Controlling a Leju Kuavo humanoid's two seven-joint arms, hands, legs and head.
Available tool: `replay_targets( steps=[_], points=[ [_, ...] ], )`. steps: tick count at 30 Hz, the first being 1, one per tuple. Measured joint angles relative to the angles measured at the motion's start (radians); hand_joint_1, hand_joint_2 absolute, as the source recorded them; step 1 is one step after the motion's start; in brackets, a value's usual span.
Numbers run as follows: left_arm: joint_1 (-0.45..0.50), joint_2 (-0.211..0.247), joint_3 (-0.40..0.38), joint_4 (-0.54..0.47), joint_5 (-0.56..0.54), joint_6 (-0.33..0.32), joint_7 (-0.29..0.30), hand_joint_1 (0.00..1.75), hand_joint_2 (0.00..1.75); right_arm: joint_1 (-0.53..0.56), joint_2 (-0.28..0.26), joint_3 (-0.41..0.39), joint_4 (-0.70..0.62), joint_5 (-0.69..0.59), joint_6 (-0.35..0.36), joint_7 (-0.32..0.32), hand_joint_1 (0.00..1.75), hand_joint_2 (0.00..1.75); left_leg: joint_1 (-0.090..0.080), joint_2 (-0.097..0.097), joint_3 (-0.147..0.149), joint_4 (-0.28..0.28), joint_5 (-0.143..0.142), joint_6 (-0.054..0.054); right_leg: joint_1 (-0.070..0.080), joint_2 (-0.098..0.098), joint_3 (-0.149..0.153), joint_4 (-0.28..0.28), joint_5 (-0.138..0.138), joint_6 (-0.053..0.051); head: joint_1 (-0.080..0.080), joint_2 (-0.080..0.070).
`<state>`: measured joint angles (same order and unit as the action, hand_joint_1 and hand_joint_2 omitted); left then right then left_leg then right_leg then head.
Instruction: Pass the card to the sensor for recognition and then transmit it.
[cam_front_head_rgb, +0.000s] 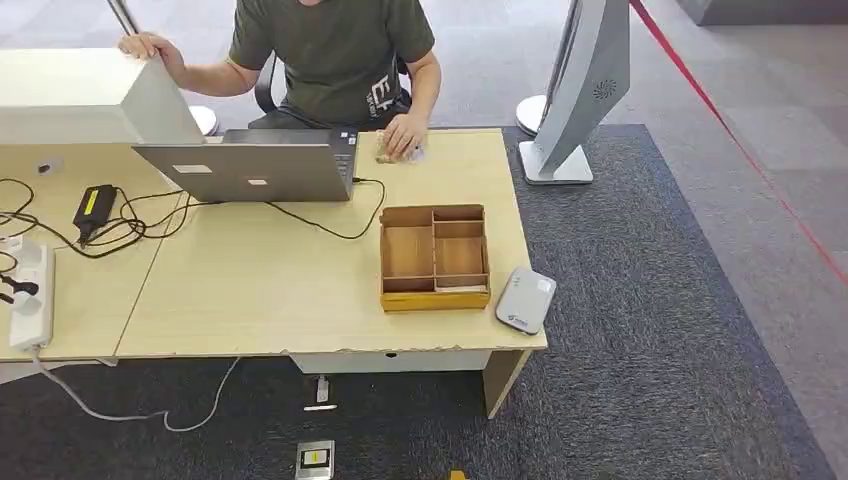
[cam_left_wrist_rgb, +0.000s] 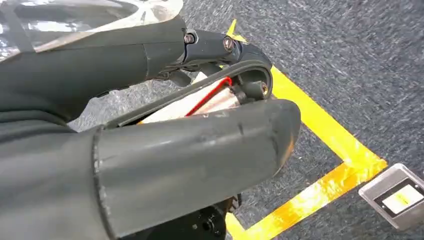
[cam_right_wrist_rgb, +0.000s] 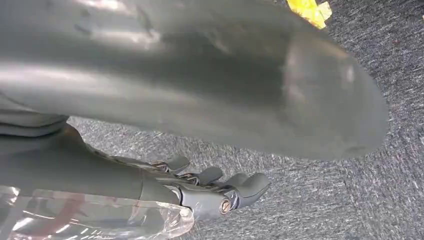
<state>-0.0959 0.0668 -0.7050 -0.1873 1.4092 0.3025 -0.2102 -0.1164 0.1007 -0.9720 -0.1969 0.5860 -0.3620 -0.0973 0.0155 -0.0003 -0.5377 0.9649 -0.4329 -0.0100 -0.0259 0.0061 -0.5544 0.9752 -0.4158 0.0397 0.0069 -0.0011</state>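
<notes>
Apparently both arms hang down at the robot's sides, because each wrist view looks at the grey carpet and not at the desk. The left hand holds nothing visible; its thick thumb covers most of that view, so how far its fingers are spread cannot be told. The right hand shows loosely stretched fingers with nothing between them, so it seems empty and relaxed. On the desk, a wooden box with compartments stands near the right corner, and a thin pale strip in its front slot may be the card, but this is too small to be sure. Just beside the box, at the desk edge, lies a grey-white sensor, probably placed there so the robot can reach it easily. A person sits behind the desk with one hand over a small object, which stays hidden. A laptop stands with its back to the robot.
</notes>
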Motion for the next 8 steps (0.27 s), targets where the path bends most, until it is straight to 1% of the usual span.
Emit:
replay_targets(
  steps=[8],
  points=[
    [0.002, 0.000, 0.013, 0.000, -0.002, -0.001, -0.003, 0.00, 0.00, -0.001, -0.001, -0.015, 0.009, 0.000, 0.000, 0.000, 0.00, 0.00, 0.000, 0.000, 0.000, 0.000, 0.000, 0.000, 0.000, 0.000, 0.000, 0.000, 0.000, 0.000, 0.000, 0.000]
  ],
)
